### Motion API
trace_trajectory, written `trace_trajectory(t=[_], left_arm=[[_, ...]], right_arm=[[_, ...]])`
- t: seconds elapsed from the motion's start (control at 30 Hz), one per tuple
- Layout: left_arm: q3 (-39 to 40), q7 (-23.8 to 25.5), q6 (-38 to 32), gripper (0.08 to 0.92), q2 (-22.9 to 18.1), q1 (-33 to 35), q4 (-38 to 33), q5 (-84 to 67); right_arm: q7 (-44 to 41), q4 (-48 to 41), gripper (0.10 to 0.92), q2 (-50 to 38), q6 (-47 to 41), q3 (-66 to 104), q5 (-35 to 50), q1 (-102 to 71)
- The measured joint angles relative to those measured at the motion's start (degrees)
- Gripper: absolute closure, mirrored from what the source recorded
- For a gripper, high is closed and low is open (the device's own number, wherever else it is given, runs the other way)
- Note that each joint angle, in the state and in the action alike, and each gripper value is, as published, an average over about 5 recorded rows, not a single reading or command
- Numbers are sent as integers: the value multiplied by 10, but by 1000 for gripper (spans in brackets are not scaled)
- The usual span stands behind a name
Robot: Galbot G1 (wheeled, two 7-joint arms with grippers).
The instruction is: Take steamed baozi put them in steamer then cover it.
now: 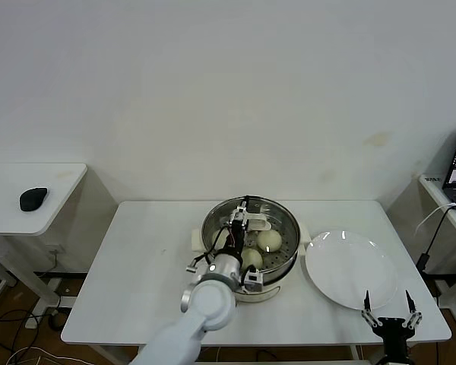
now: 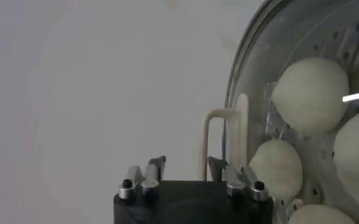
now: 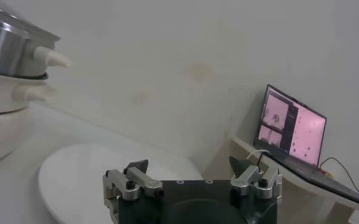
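The left claw (image 1: pixel 243 215) hangs over the steamer (image 1: pixel 285 228), its fingers spread apart and holding nothing, with the flat cream handle of the cover (image 2: pixel 220 141) standing just in front of them. The glass cover seems to sit on the pot already. Through it the steamed baozi (image 2: pixel 310 94) show, pale and round, lying close together on the perforated tray.

The cover is likely heavy for its size, rigid, breakable and slick on the glass, so the handle at its centre is the only sensible hold. The buns look soft and easily dented, best pinched lightly across the middle.

The right claw (image 1: pixel 392 310) waits wide open and empty at the worktop (image 1: pixel 137 266) edge, near the bare white plate (image 1: pixel 349 270).
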Motion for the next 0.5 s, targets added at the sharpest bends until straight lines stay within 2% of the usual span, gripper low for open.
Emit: trace_trajectory(t=[0.17,0.5], left_arm=[[-6,-8,-2,183,16,34,-46,-13],[-46,-36,-12,177,64,132,-152,-76]], right_arm=[[0,0,203,0,1,-1,-2,-1],[-1,9,203,-1,0,-9,-1,-8]])
